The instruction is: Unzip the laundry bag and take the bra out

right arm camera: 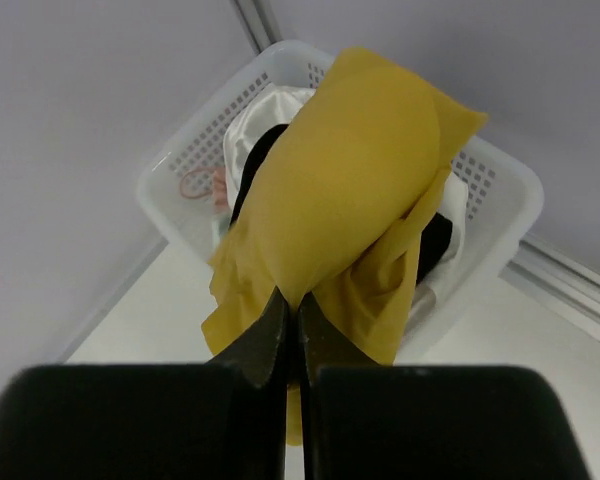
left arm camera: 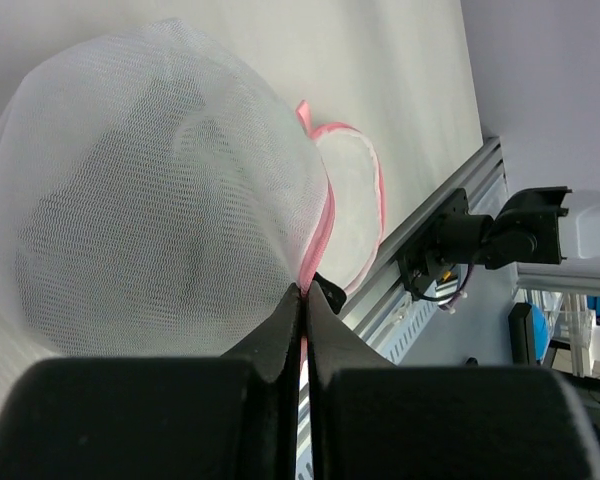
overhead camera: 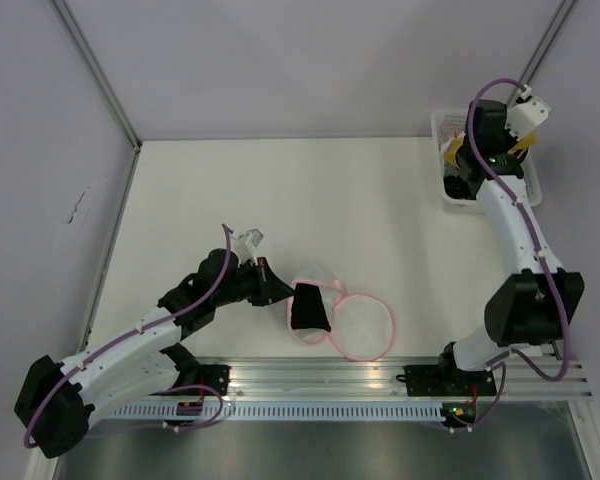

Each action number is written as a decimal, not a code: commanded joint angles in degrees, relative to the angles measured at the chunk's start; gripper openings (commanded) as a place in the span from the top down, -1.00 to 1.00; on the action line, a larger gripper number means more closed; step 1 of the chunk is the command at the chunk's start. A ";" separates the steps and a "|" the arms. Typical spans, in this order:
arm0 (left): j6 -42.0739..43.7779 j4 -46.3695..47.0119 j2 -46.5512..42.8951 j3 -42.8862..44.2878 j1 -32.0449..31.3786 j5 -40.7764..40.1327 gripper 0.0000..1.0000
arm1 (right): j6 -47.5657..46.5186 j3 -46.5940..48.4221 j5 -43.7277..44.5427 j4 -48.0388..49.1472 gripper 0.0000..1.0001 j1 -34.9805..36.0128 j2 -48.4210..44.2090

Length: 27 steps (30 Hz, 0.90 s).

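Just below the middle of the frame, the laundry bag (overhead camera: 318, 277) lies on the white table (overhead camera: 280, 190). A black shape (overhead camera: 310, 310) shows inside it, its pink-rimmed round flap (overhead camera: 365, 325) is spread open to the right, and the left gripper (overhead camera: 285, 292) meets its left edge. In the upper right corner the right arm (overhead camera: 505, 200) reaches over a white basket (overhead camera: 439, 128), with the yellow bra (overhead camera: 449, 155) showing beside its wrist.

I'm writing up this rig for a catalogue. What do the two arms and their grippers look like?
The left arm and right arm both have white links with black joints, and a purple cable loops along each. The left gripper and right gripper have matte black, wedge-shaped fingers.
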 commanded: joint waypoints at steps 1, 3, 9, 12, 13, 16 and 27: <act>-1.70 0.10 -1.26 0.52 -0.12 1.39 0.95 | 1.16 10.34 -6.90 -1.26 0.99 -5.68 10.74; -1.79 0.02 -1.35 0.26 -0.12 1.57 0.95 | 2.56 15.42 -8.48 -2.75 0.99 -7.89 14.98; -2.14 -0.42 -2.57 -0.36 -0.21 1.66 0.95 | 1.51 27.56 -9.27 -6.97 0.99 -10.72 30.28; -2.93 -0.51 -3.89 -0.88 -0.12 1.31 0.95 | 0.64 32.74 -11.38 -9.25 0.99 -10.98 37.48; -3.02 -0.60 -4.33 -1.06 -0.21 1.22 0.95 | 0.63 34.51 -12.00 -9.95 0.99 -11.15 41.07; -3.55 -0.60 -5.65 -1.67 -0.12 1.31 0.95 | 0.19 44.35 -14.98 -16.80 0.99 -11.77 48.02; -3.55 -0.60 -6.80 -2.38 -0.12 0.87 0.95 | -7.46 32.89 -14.55 -6.28 -0.74 -10.02 26.54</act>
